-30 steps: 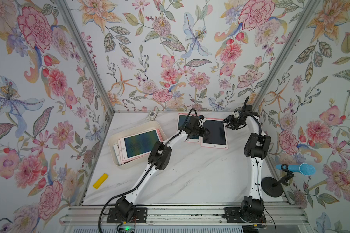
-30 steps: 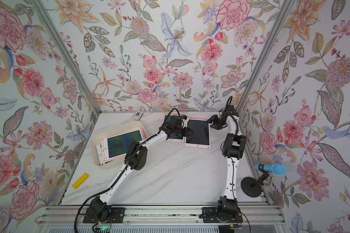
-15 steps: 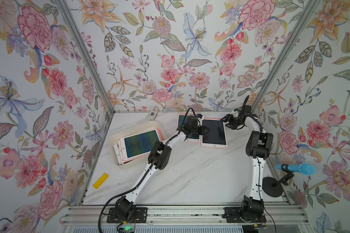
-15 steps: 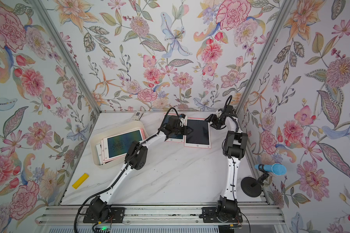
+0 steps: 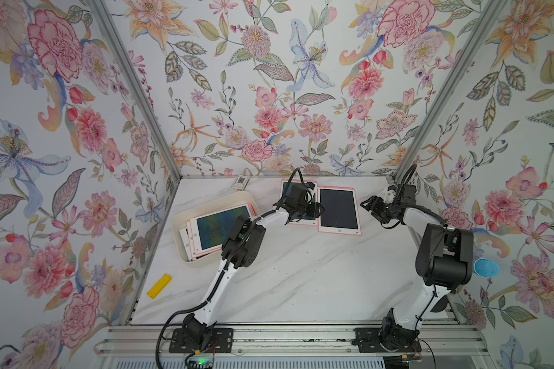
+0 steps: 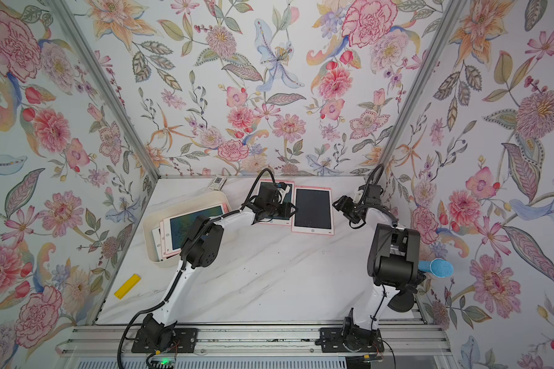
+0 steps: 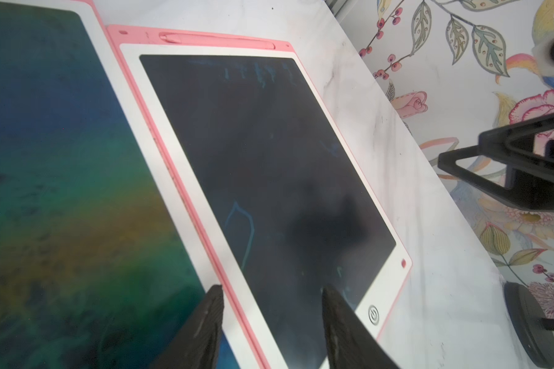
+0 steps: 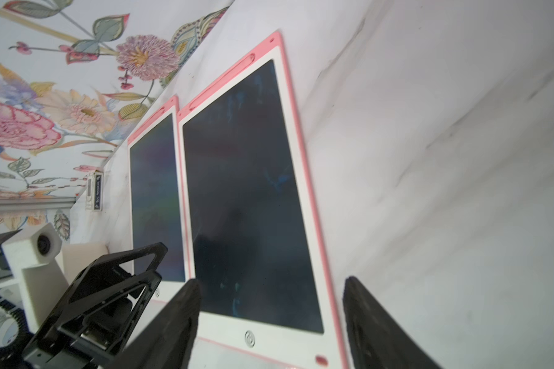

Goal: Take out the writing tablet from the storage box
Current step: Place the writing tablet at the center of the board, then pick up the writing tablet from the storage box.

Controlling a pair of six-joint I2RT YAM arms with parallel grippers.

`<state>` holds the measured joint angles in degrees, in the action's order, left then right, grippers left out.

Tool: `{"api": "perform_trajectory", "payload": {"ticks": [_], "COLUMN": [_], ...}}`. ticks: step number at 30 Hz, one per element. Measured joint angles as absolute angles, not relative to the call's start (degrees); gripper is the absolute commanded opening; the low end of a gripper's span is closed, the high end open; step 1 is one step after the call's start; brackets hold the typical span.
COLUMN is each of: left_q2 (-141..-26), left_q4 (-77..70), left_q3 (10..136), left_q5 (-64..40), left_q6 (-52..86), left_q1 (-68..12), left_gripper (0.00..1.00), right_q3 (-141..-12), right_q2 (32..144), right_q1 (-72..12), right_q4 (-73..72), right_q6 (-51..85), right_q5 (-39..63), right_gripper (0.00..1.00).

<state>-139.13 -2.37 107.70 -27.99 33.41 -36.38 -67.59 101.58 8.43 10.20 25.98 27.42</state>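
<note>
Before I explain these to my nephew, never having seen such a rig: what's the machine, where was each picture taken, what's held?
The left arm and right arm are robots mounted at a marble table. Two pictures look down from overhead; two come from wrist cameras. A cream storage box holds stacked writing tablets. Two more lie side by side outside: a dark tablet and a rainbow-tinted tablet. A yellow block and small card lie elsewhere. The left tool and right tool are open, holding nothing.

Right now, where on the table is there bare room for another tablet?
Free: the tabletop between left arm and right arm, from the dark tablet down to the rail; a smaller patch between box and yellow block. Crowded: far edge: box, second tablet, left pincer, right pincer.
</note>
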Motion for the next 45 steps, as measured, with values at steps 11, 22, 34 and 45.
{"api": "perform_trajectory", "payload": {"ticks": [11,22,34,45], "left_q2": [-101.3,-78.7,-77.3,-76.1], "left_q4": [-8.6,-4.9,-3.0,-2.7], "left_q3": [69.1,50.3,44.0,41.5], "left_q5": [-21.2,-14.5,-14.8,-16.3], "left_q6": [32.7,32.8,32.7,32.1], "left_q1": [-34.3,-19.7,-11.7,-6.2], "left_gripper": [0.53,0.54,0.54,0.54], "right_q3": [-44.9,-43.1,-49.1,-56.9], "right_q2": [89.6,93.4,102.1,108.5], "right_q1": [-5.4,-7.0,-6.7,-5.1], "right_q4": [5.9,-2.2,-7.7,-7.1], "right_q6": [30.6,33.1,34.0,33.4], "right_q5": [27.4,27.6,28.4,29.1], "right_gripper": [0.69,0.68,0.67,0.64]}}
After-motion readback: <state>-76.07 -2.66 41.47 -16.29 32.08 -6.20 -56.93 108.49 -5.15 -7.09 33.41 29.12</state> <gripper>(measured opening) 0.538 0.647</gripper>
